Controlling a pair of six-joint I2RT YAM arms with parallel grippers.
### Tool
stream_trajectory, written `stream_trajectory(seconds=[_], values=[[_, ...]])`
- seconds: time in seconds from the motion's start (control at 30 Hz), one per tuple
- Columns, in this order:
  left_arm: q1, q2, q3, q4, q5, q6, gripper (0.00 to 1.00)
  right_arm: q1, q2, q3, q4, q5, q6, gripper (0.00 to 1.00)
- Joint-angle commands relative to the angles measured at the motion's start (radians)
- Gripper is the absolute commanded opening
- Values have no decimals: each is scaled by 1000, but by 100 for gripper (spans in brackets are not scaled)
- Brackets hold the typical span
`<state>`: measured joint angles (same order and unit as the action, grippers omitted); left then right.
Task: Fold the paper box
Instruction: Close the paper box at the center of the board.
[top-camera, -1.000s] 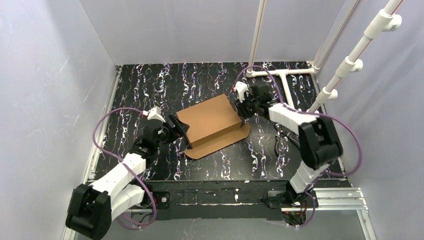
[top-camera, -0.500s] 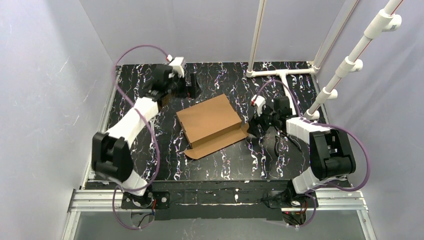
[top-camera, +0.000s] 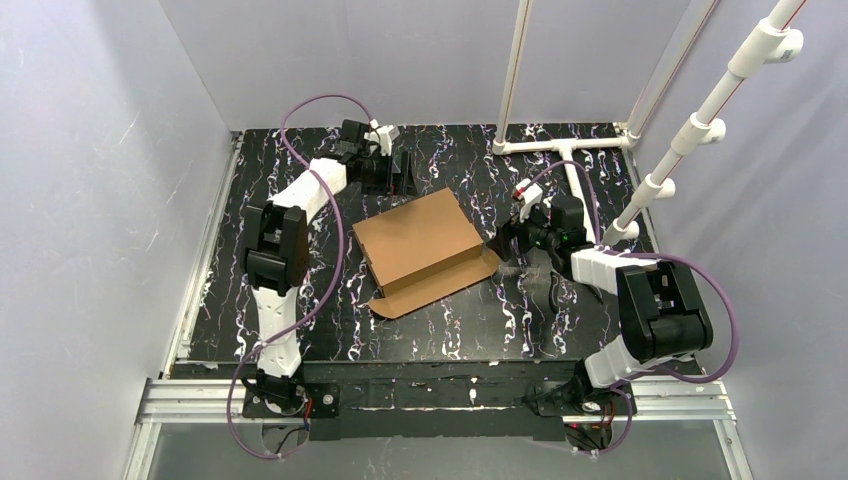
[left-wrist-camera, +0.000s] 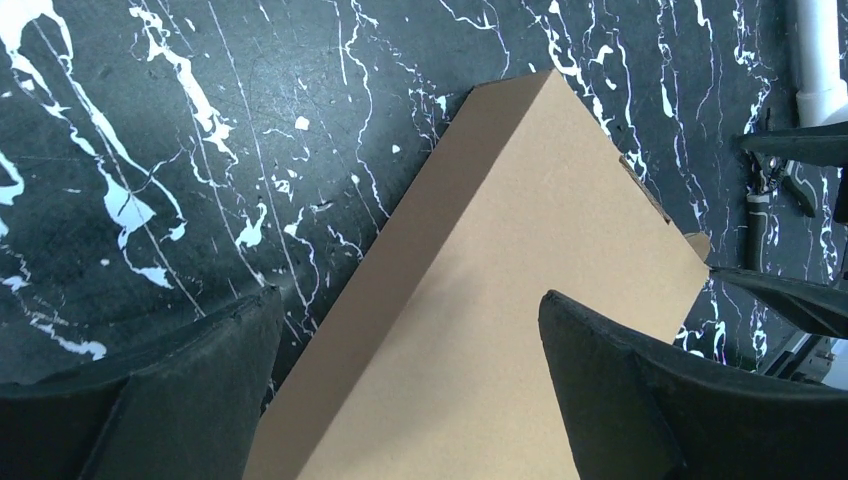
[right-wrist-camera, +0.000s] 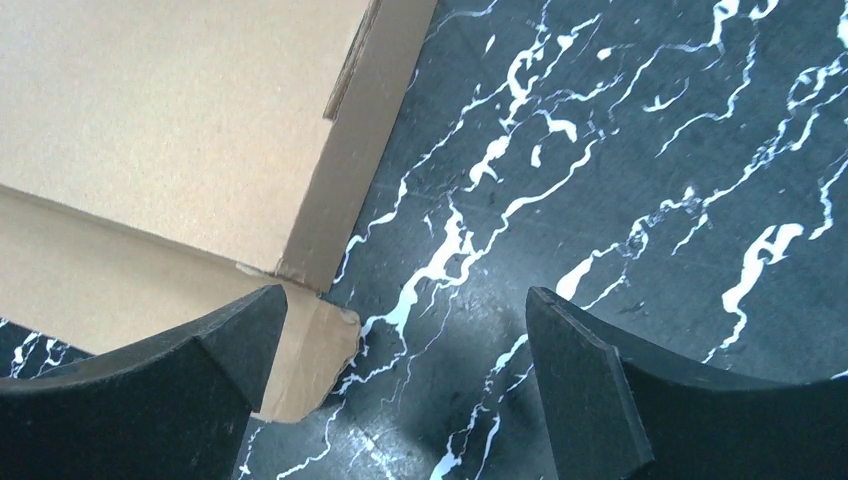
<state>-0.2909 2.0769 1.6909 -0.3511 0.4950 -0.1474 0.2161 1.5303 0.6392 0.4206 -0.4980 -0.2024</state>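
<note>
The left gripper (top-camera: 398, 172) is held beyond the far-left edge of the paper box (top-camera: 420, 245), jaws apart, nothing clamped. The paper box is laid at the centre of the table (top-camera: 450, 340), a rounded flap flat on its near side. The right gripper (top-camera: 506, 250) is held just beside its right corner, jaws apart, nothing clamped.

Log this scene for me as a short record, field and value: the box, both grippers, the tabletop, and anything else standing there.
box: paper box, brown cardboard, top panel folded down, lying at an angle
flap: long rounded flap lying flat along the near side, not tucked
left gripper: open, by the box's far edge, holding nothing
right gripper: open, by the box's right corner, holding nothing
table: black with white marbling
other: white pipe frame at the far right
</note>
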Motion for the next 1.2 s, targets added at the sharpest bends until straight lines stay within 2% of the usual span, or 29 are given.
stream_trajectory(seconds=[0.0, 0.17, 0.43, 0.57, 0.9, 1.17], values=[[7, 5, 79, -60, 77, 22, 98, -1, -36, -25, 138, 38, 28, 98], [25, 38, 89, -52, 115, 16, 98, -9, -60, -46, 84, -10, -164, 95], [39, 77, 93, -46, 177, -1, 98, 10, -37, -3, -11, -40, -219, 85], [39, 83, 86, -42, 194, -9, 98, 44, -13, 31, -51, -48, -210, 83], [50, 104, 61, -32, 228, -11, 98, 97, 24, 47, 12, 55, -112, 76], [62, 111, 50, -29, 251, -15, 98, 113, 31, 65, -22, 124, -63, 64]])
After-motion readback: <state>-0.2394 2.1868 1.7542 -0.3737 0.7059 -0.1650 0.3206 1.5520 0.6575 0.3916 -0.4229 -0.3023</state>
